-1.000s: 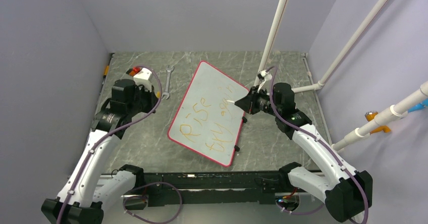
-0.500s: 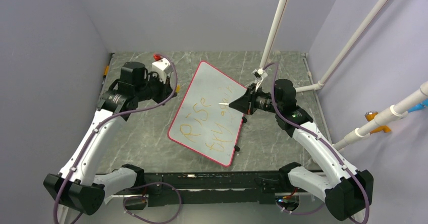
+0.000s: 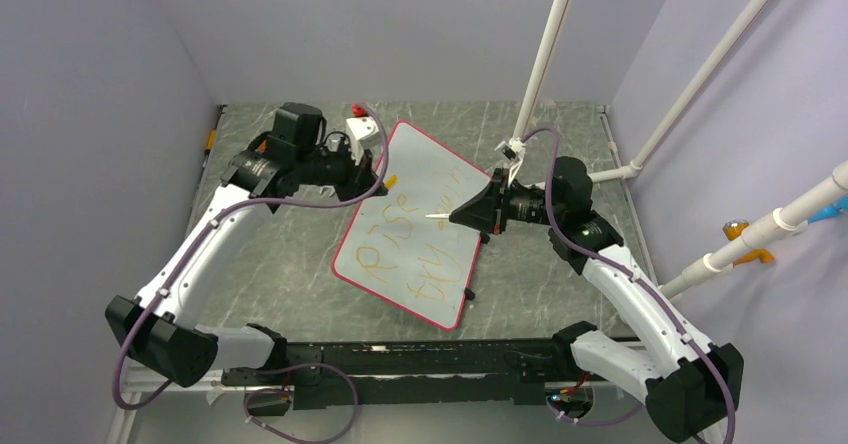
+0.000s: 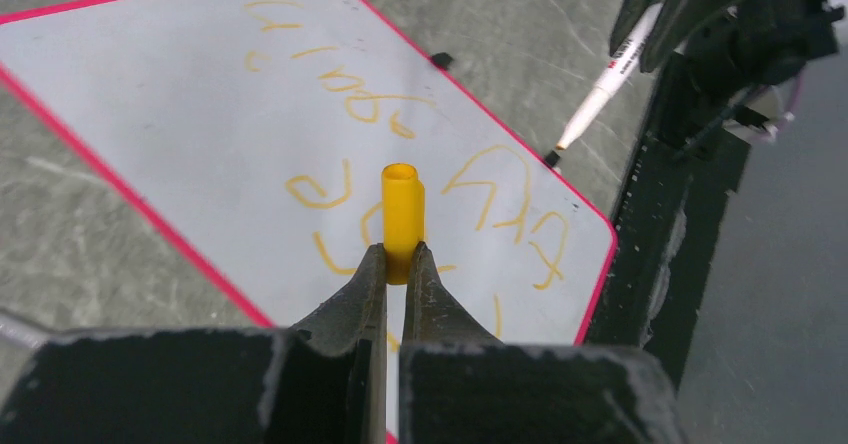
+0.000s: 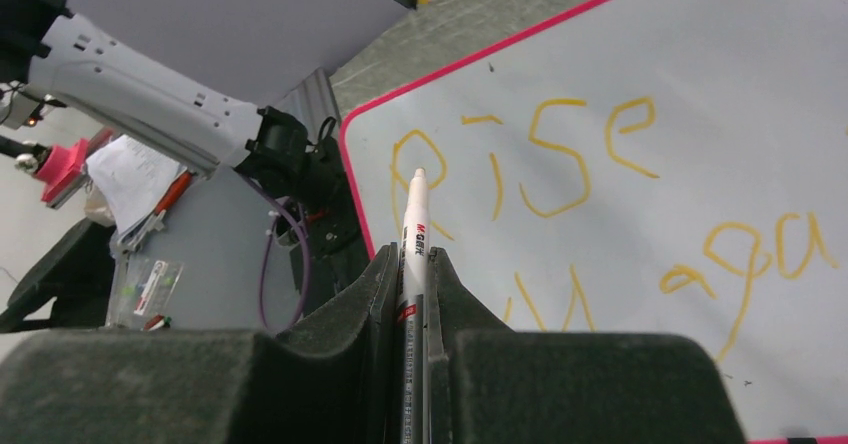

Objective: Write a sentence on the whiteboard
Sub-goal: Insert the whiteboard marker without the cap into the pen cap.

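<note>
Both pinching: left gripper [image 4: 395,256] yellow cap [image 4: 402,209], right gripper [image 5: 413,260] marker [image 5: 415,214]; sentence [image 3: 422,252], whiteboard [image 3: 425,160] beneath them.

The table top [image 3: 290,274] is dark grey, stone-look, with pale veins; lilac walls [image 3: 90,84] close it in on the left, far and right sides; a white pipe [image 3: 545,54] rises from the far right part of the table; a second pipe [image 3: 715,64] slants upward further right; a third pipe [image 3: 775,229] runs off toward the right edge, an orange clamp [image 3: 737,231] just beside it; a small yellow cap [image 4: 402,214], hollow and open at one end, hangs above the middle; a slim white marker [image 5: 414,229] with red print hangs just right of it, tip pointing left; a black rail [image 3: 400,356] runs along the near edge.
</note>
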Robot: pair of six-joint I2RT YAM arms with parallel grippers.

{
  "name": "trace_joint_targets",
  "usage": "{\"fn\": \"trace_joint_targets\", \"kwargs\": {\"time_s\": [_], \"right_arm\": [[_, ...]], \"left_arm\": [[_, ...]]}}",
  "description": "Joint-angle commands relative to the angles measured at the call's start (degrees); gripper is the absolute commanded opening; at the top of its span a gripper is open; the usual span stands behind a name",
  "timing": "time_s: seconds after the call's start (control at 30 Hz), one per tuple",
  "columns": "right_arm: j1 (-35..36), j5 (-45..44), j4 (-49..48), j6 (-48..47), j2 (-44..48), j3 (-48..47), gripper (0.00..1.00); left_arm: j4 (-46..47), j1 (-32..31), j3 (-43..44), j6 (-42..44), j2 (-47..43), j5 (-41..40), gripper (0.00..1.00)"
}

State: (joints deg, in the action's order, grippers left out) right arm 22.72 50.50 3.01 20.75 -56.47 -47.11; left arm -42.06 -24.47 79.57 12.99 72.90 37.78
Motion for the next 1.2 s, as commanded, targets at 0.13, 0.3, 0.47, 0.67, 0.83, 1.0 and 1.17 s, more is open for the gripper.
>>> {"fn": "trace_joint_targets", "kwargs": {"time_s": [0.13, 0.3, 0.47, 0.67, 0.83, 1.0, 1.17], "right_arm": [[0.48, 3.33, -3.27, -1.35, 2.09, -3.16, 0.0], [0.87, 4.43, -3.27, -1.53, 1.37, -3.66, 0.0], [1.04, 5.44, -1.43, -2.42, 0.11, -4.62, 0.0], [2.0, 6.41, 0.22, -4.39, -1.41, -5.6, 0.0], [3.45, 6.37, 1.74, -5.83, -3.35, -6.29, 0.0], [5.16, 5.31, 3.27, -7.33, -4.48, -6.94, 0.0], [6.47, 4.42, 4.11, -8.07, -5.37, -7.46, 0.0]], "left_arm": [[-5.38, -3.39, 1.96, 10.34, 3.24, 8.5, 0.0], [-6.53, -4.42, -0.32, 13.4, 2.62, 10.37, 0.0], [-8.01, -5.3, -2.5, 15.99, 2.64, 12.9, 0.0], [-9.64, -5.75, -4.06, 17.47, 2.91, 14.08, 0.0], [-9.89, -6.38, -4.84, 17.68, 2.89, 14.93, 0.0], [-10.32, -7.24, -4.84, 17.73, 3.25, 14.6, 0.0], [-9.87, -8.06, -5.46, 17.15, 3.16, 13.68, 0.0]]}}
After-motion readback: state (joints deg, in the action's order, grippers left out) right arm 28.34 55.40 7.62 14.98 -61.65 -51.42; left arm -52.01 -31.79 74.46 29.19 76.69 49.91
